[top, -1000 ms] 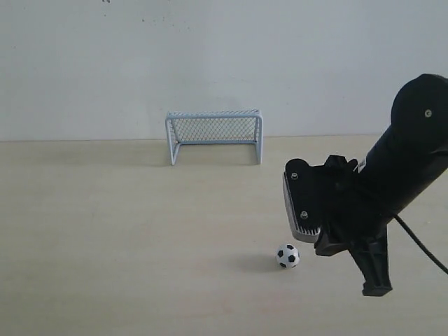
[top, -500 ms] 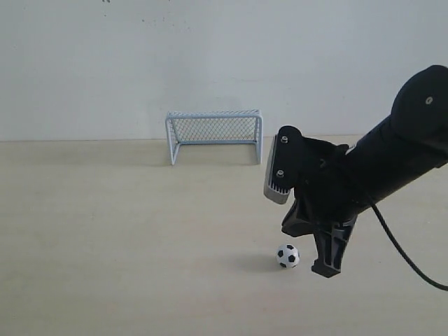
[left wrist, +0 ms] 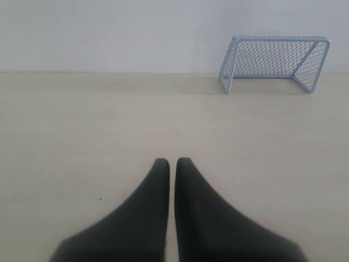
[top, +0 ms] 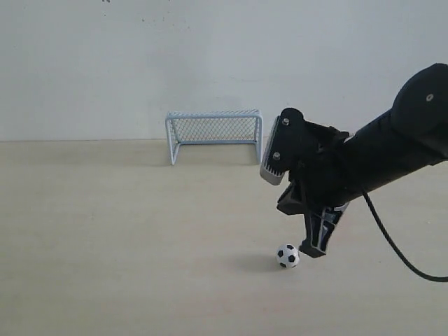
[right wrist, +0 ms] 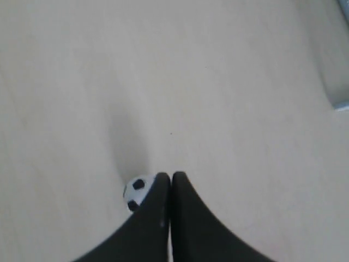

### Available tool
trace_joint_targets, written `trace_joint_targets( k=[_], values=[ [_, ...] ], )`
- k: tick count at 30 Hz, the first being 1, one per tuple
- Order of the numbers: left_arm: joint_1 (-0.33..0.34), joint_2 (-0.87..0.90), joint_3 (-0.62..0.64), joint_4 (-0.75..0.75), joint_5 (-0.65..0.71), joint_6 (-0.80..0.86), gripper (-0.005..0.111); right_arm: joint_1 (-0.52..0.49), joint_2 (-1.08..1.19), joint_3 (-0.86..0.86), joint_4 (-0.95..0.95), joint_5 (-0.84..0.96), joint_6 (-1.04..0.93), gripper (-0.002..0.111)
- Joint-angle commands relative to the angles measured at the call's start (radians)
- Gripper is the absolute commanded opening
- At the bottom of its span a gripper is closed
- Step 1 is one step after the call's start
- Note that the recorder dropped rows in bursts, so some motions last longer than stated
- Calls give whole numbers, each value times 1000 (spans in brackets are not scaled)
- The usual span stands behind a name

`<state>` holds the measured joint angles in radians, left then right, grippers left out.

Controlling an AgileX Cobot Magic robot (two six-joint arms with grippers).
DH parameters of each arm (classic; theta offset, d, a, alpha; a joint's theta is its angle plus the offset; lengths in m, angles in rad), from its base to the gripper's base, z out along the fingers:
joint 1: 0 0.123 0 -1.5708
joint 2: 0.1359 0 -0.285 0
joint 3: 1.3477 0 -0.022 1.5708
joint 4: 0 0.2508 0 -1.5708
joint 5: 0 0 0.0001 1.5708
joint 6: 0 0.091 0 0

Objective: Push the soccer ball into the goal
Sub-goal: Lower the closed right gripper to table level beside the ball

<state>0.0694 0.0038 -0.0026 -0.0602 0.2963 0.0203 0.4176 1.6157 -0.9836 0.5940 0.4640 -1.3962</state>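
White goal [left wrist: 275,59]: left wrist view; soccer ball [right wrist: 136,192]: right.

Right wrist view: soccer ball [right wrist: 135,192] half hidden behind closed right gripper [right wrist: 170,176]; gripper base blurred, cropped by frame edge; pale sliver [right wrist: 343,103] at frame edge, too little to identify; exterior view: arm [top: 399,150] and cable [top: 406,264] cut off at right edge; left wrist view: left gripper [left wrist: 172,162] base blurred, cropped.

Soft even light; soccer ball [top: 287,256] casts faint shadow (wrist views blurry).
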Motion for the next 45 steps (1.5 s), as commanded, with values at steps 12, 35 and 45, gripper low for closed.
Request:
trace_joint_targets(
  k=[12, 35, 45],
  values=[
    [-8, -4, 3, -11, 0, -7, 4, 1, 32, -22, -503, 245, -112, 0],
    [-8, -4, 3, -11, 0, -7, 4, 1, 399, -396, -541, 681, -151, 0],
    [-8, -4, 3, -11, 0, -7, 4, 70, 418, -396, -515, 657, -169, 0]
  ],
)
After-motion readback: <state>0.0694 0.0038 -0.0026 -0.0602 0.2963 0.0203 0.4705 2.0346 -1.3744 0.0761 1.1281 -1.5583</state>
